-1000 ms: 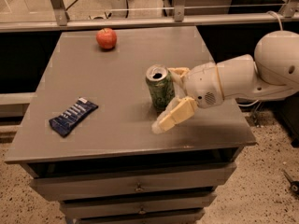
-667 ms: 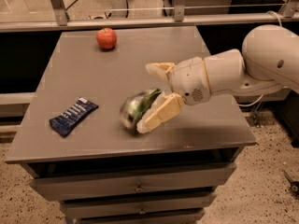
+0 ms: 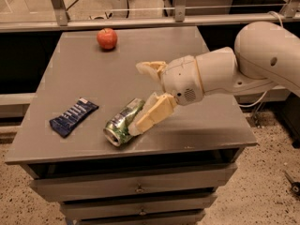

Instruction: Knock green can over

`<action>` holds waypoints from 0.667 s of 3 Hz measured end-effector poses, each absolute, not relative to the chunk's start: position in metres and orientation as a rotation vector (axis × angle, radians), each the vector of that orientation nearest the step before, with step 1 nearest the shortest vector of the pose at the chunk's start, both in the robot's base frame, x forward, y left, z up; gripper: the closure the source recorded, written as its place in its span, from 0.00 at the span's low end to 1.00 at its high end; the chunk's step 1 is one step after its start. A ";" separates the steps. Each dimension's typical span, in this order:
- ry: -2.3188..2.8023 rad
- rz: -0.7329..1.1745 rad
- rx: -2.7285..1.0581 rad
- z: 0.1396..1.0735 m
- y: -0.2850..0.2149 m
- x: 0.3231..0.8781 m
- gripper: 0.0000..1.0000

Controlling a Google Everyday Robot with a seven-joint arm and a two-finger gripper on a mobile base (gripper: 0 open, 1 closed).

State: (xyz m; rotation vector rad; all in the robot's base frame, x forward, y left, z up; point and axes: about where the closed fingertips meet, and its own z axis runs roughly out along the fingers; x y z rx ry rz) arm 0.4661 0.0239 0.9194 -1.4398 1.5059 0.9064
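The green can lies on its side on the grey table, near the front edge, with its silver open top facing the front left. My gripper reaches in from the right and is open. Its near finger lies against the can's right side and partly covers it. Its far finger is farther back, apart from the can.
A red apple sits at the table's back. A dark blue snack packet lies at the front left, left of the can. My white arm spans the table's right side. Drawers are below the tabletop.
The can stood upright between my fingers; it has tipped over to the front left and now lies flat. My gripper has swept left with it.
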 end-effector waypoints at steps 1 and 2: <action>1.505 0.859 -1.447 0.919 0.007 0.478 0.00; 1.489 0.750 -1.470 0.930 -0.026 0.504 0.00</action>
